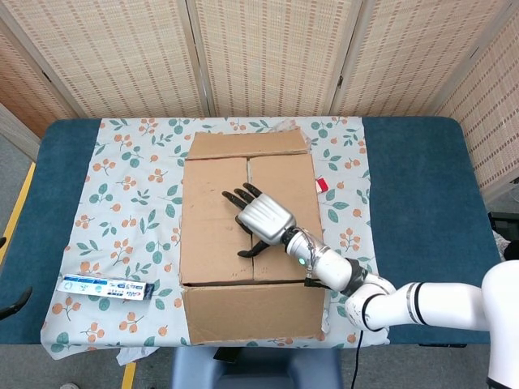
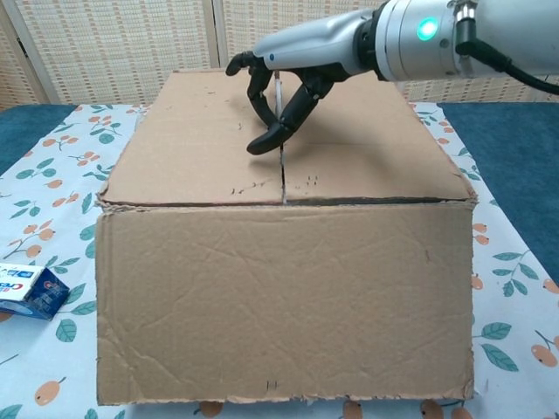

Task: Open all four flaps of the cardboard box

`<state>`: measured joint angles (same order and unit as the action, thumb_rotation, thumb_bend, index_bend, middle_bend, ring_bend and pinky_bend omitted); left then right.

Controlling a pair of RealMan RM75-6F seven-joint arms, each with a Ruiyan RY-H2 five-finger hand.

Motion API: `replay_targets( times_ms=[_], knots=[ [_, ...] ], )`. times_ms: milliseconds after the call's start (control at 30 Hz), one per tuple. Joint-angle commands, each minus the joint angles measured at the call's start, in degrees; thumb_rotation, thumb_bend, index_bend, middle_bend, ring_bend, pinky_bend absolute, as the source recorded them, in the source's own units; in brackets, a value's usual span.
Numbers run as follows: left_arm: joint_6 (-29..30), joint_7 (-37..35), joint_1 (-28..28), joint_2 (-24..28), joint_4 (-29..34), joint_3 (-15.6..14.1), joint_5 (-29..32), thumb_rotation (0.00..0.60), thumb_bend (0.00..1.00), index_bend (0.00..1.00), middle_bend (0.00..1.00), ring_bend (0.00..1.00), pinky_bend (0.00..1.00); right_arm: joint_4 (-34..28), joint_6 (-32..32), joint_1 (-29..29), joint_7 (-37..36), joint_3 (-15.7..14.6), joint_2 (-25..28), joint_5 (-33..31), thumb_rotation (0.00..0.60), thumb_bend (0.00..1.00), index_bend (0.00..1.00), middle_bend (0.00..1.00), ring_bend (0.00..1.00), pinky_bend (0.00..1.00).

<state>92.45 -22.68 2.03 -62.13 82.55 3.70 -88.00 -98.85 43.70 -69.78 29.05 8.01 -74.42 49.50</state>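
The cardboard box (image 1: 212,243) stands mid-table on the floral cloth. Its far flap (image 1: 247,144) and near flap (image 1: 255,312) are folded outward. The two long flaps, left (image 2: 192,148) and right (image 2: 367,148), lie flat and meet at a centre seam (image 1: 247,190). My right hand (image 1: 261,217) hovers over that seam with its fingers spread and curved downward, holding nothing; in the chest view the right hand (image 2: 293,70) has its lowest fingertip just above the left flap beside the seam. Only a dark sliver of my left hand (image 1: 16,297) shows at the left edge of the head view.
A blue and white toothpaste carton (image 1: 108,287) lies on the cloth left of the box, also seen as the carton (image 2: 26,291) in the chest view. A small red and white item (image 1: 321,185) sits against the box's right side. Woven screens stand behind the table.
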Motion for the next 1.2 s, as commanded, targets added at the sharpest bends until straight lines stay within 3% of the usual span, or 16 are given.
replay_targets(
  times_ms=[33,567,967,1200],
  knots=[
    [0.0,-0.2,0.0,0.0,-0.1,0.0,0.1,0.6,0.34,0.0,0.0,0.0,0.0,0.9,-0.6,-0.2,-0.6,0.0,-0.6,0.2,0.285,0.26,0.57,0.0,0.0,0.0],
    [-0.2,0.2,0.1,-0.2,-0.2,0.2,-0.1,0.6,0.34,0.0,0.0,0.0,0.0,1.6,-2.4,0.0,-1.6,-1.6,1.1,1.0,0.286,0.26,0.57,0.0,0.0,0.0],
    [-0.2,2.4,0.3,-0.5,0.2,0.1,-0.3,0.6,0.34,0.0,0.0,0.0,0.0,-4.3,3.0,3.5,-3.3,-0.5,7.2,3.3,0.286,0.26,0.57,0.0,0.0,0.0],
    [0.0,6.5,0.6,-1.3,1.3,-0.1,-1.1,0.6,0.34,0.0,0.0,0.0,0.0,-10.0,8.6,8.9,-6.8,0.0,13.5,7.1,0.286,0.26,0.57,0.0,0.0,0.0]
  ],
)
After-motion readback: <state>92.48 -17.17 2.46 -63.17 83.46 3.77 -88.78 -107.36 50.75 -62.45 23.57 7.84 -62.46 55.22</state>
